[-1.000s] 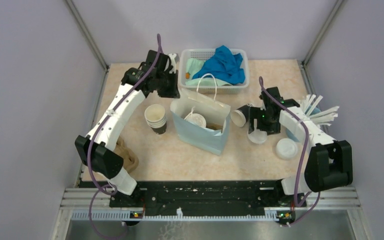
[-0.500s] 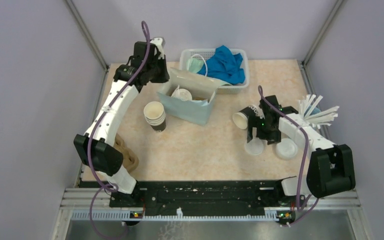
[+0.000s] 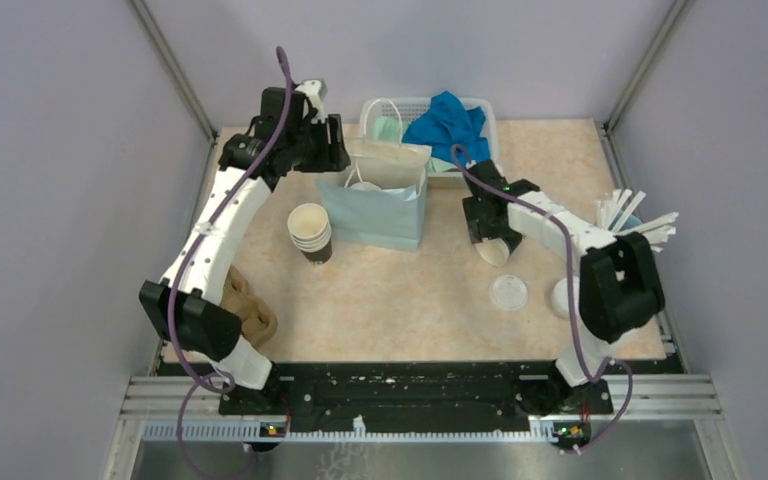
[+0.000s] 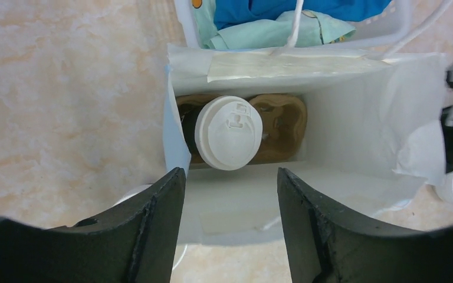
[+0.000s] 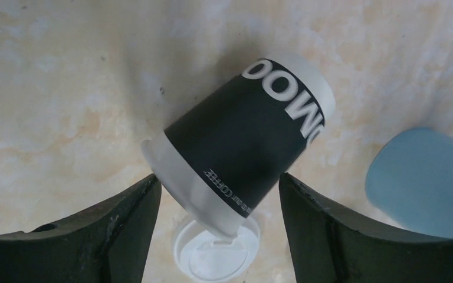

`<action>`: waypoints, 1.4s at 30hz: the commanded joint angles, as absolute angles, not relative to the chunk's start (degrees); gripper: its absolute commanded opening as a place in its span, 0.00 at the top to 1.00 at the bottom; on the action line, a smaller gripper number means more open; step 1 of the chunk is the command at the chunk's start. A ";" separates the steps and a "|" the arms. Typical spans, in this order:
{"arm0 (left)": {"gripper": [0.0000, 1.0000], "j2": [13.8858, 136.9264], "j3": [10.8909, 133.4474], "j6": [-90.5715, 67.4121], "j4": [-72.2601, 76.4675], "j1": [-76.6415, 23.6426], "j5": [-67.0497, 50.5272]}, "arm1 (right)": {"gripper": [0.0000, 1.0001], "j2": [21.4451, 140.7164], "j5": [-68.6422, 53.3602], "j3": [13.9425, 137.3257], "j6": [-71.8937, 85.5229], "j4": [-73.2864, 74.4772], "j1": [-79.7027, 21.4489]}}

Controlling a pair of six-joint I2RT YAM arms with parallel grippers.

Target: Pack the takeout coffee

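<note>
Moved: right gripper [image 5: 218,178] has swung in from beside the lids toward the paper bag [image 3: 375,212]. The bag was tilted and now stands upright. The left gripper [image 4: 230,175] has let its jaws part.
Left tool: jaws apart above the bag's open top, with the near wall showing between the fingers; whether they touch it cannot be told.
Right tool: closing around a paper cup [image 5: 245,147] with a black wall and white lettering. The cup is tilted, mouth toward the near edge, and still on the table [image 3: 410,310].
Bag contents: lidded cup [image 4: 228,132], upright, seated in a brown pulp tray [image 4: 283,118].
Right side: loose lid [image 3: 508,292] flat on the table near the tilted cup; light blue cup [image 5: 427,183] beside it, apart.
Left side: stack of paper cups [image 3: 310,232], upright, just beside the bag.
Far edge: basket [image 3: 493,135] behind the bag, holding blue cloth [image 3: 447,125].
</note>
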State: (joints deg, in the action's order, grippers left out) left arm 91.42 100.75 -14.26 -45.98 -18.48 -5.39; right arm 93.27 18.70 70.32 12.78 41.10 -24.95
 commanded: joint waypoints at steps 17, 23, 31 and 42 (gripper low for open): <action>0.27 68.95 100.23 -22.52 -54.60 -18.54 -13.74 | 1.00 89.78 -8.84 78.37 17.30 56.65 -30.67; 0.21 65.85 89.79 -28.95 -49.58 -18.52 -28.09 | 1.00 82.54 -19.60 66.39 23.45 50.42 -31.57; 0.21 62.94 79.68 -34.25 -44.84 -22.80 -30.51 | 0.75 83.22 -15.16 66.14 23.64 52.61 -36.17; 0.21 64.07 79.35 -36.63 -44.63 -32.69 -22.32 | 0.15 74.22 -2.27 63.56 17.30 59.22 -15.39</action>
State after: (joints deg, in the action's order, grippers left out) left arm 64.99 79.31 -35.07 -47.77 -30.79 -25.28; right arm 76.36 -9.39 67.42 20.49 58.78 -23.49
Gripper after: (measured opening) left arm 0.787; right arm 0.818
